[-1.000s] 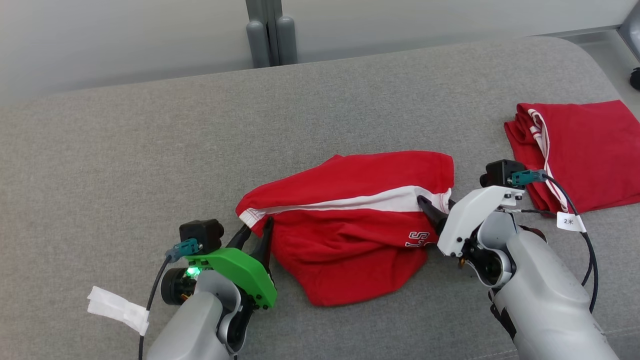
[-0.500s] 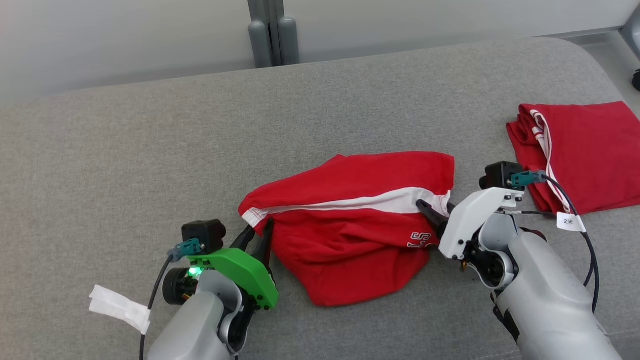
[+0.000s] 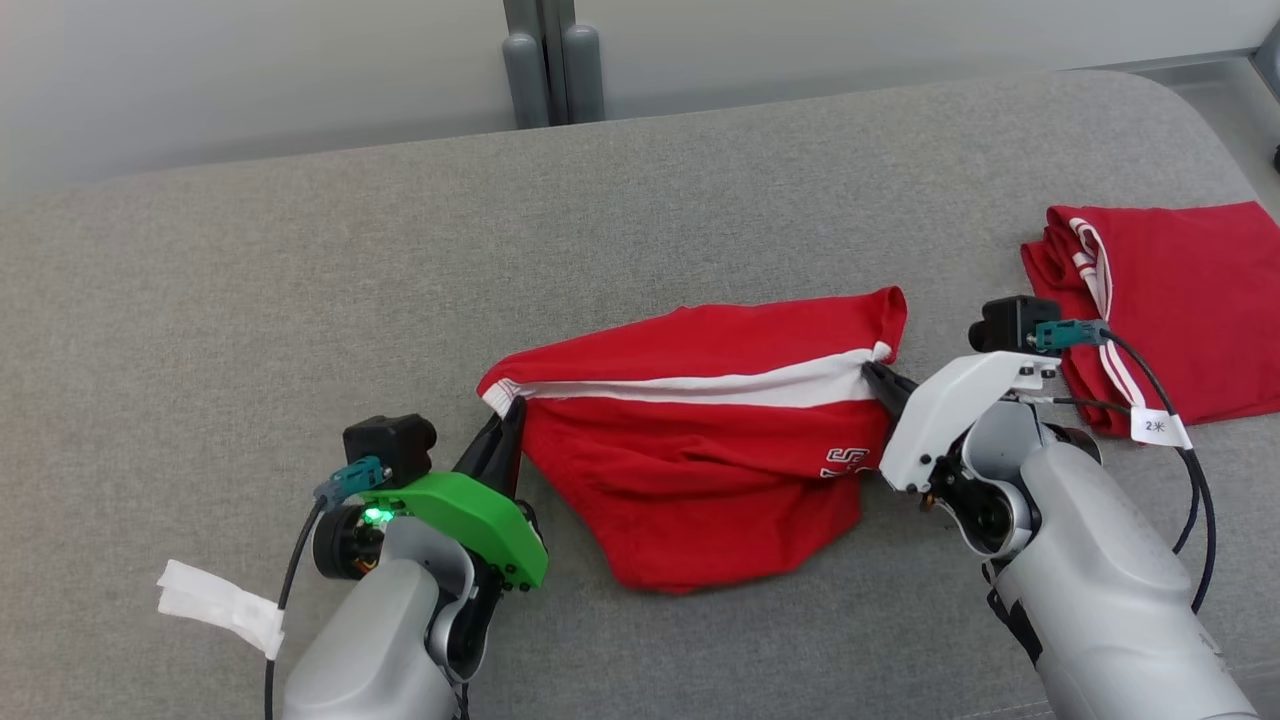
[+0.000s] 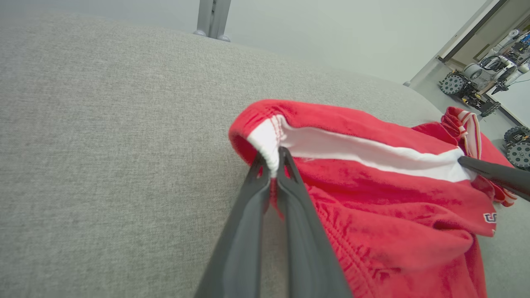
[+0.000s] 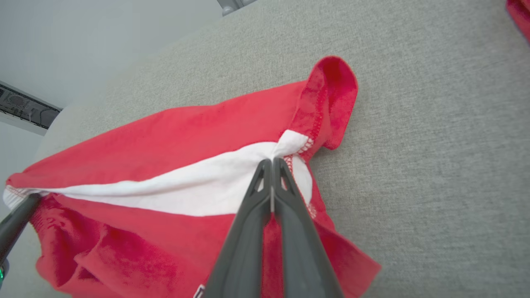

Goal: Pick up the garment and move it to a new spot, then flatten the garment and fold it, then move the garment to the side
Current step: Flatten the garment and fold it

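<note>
Garment [image 3: 700, 470], red with a white band [image 3: 720, 386], lies about midway across the grey padded surface [image 3: 250, 300], stretched between my two tools. My left gripper [image 3: 508, 412] is pinched together on the band's left end. My right gripper [image 3: 872, 374] is pressed tight on the band's right end, beside the turned-up hem. Lower red cloth sags loose and wrinkled toward me. Second red garment [image 3: 1190, 290], folded, lies apart at my far right.

Open cushion [image 3: 250, 300] lies left; folded cloth [image 3: 1180, 300] blocks right.
</note>
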